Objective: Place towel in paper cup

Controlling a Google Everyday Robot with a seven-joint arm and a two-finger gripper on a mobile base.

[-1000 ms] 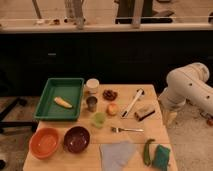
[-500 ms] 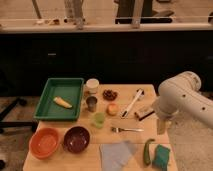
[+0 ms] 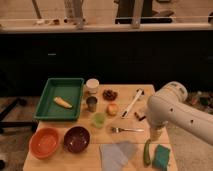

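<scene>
The towel [image 3: 118,153], a pale grey-blue creased cloth, lies flat at the front edge of the wooden table [image 3: 59,161]. The white paper cup [image 3: 92,85] stands upright at the back of the table, just right of the green tray. My white arm [image 3: 176,111] reaches in from the right. My gripper [image 3: 154,135] hangs down from it over the right front part of the table, right of the towel and a little further back, far from the paper cup. It holds nothing that I can see.
A green tray [image 3: 43,107] holds a banana [image 3: 62,102]. A dark metal cup [image 3: 92,103], a small green cup [image 3: 99,119], a peach-coloured fruit [image 3: 113,108], a white utensil [image 3: 132,102] and a fork [image 3: 127,130] lie mid-table. An orange bowl [image 3: 44,142] and a dark bowl [image 3: 76,138] stand front left. A teal sponge [image 3: 161,156] lies front right.
My arm has swung in from the right edge over the table, leftward and forward, bringing the gripper nearer the towel. The objects on the table have not moved.
</scene>
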